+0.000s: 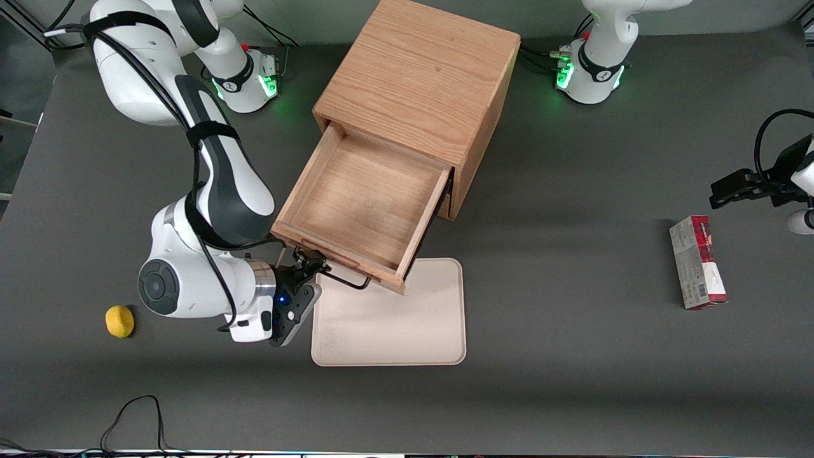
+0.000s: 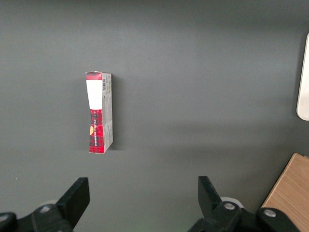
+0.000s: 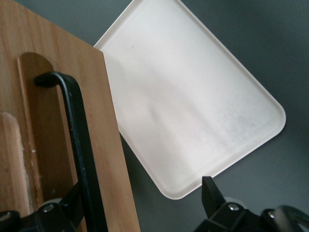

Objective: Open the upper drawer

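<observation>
The upper drawer (image 1: 362,203) stands pulled well out of the oak cabinet (image 1: 423,89), its shallow wooden tray bare inside and its front overhanging the edge of the cream tray (image 1: 407,331) that lies flat on the counter (image 1: 572,381) nearer the front camera. The thin black handle (image 1: 346,278) runs along the drawer front. In the right wrist view the handle (image 3: 79,145) passes between the two fingers, which stand spread: one finger (image 3: 67,205) lies against the bar, the other finger (image 3: 212,195) is well apart from it, out over the cream tray (image 3: 193,106). So the claw (image 1: 310,267) hangs at the handle, open and pinching nothing.

By my judgement the pull is essentially done but the step in hand is still pulling the drawer open. The next move calls for backing the claw off the bar without snagging it, so the drawer is not dragged or pushed back.

For room: the counter toward the front camera is open past the tray. A yellow ball (image 1: 119,320) lies near the working arm, nearer its end of the counter, and a red and white box (image 1: 697,262) rests toward the parked arm's end, both well apart from the drawer.
</observation>
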